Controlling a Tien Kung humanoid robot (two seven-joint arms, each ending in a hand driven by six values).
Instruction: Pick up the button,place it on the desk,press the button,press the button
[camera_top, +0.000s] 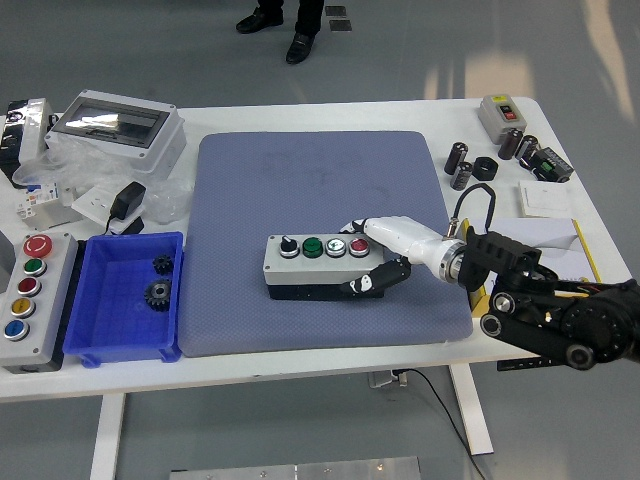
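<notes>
On the blue mat (300, 180), right hand (385, 250) fingers clasp the button box (318, 265); fingertips hidden behind it.

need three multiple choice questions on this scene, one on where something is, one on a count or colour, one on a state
1. Where does the button box sit?
A. on the blue-grey mat
B. in the blue bin
C. on bare table

2. How many gears lie in the blue bin?
A. one
B. two
C. four

3. What is the right robot hand doing?
A. hanging open above the table
B. gripping the button box
C. resting in the bin

Answers:
1 A, mat shows all round the box.
2 B, two dark gears in the bin.
3 B, fingers wrap the box's right end.
</notes>
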